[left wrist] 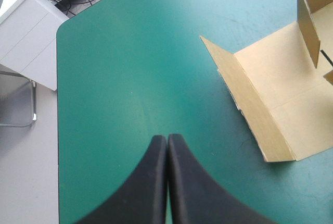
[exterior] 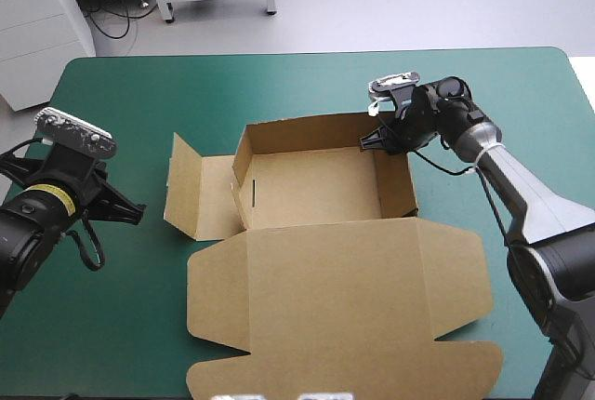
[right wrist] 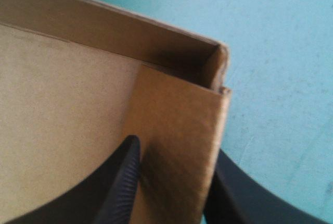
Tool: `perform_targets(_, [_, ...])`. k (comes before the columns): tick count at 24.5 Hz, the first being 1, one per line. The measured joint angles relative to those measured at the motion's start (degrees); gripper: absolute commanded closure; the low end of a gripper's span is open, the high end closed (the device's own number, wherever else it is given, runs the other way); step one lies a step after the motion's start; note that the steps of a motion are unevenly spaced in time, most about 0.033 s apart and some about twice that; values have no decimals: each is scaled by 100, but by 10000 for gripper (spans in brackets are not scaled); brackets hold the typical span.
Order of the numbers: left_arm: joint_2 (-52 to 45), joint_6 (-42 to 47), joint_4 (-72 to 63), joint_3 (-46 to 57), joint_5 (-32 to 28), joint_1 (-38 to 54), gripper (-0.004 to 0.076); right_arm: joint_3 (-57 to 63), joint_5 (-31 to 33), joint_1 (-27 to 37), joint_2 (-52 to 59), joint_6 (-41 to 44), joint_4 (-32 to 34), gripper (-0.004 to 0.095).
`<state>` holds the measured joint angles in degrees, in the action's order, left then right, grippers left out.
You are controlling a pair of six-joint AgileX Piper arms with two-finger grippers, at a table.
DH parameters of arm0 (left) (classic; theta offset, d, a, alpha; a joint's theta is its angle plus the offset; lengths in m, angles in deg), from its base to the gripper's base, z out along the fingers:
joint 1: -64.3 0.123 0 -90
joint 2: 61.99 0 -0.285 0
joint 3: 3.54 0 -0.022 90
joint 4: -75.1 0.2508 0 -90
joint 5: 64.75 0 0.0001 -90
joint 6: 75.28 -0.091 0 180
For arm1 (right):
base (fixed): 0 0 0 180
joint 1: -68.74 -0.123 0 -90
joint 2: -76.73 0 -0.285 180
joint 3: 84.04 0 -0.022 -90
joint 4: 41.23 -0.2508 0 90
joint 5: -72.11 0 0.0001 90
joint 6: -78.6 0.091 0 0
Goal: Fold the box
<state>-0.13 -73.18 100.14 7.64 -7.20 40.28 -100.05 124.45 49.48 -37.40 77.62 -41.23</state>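
Box an open tray, lid flat

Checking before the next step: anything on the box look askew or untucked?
Yes. On the brown cardboard box, the left side panel lies splayed on the teal-green table cover, outer strip tilted up, untucked, unlike the right wall, which the right black-fingered claw straddles.
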Motion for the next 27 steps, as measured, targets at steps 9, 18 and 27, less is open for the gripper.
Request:
perform_targets(9, [0, 4, 0, 0, -5, 0, 741, -767, 1370, 0, 3, -123, 0, 213])
perform_targets(18, [0, 182, 4, 11, 93, 0, 741, -870, 1880, 0, 797, 10, -50, 214])
perform_targets(27, [0, 217, 14, 11, 206, 0, 741, -870, 1892, 0, 404, 164, -275, 216])
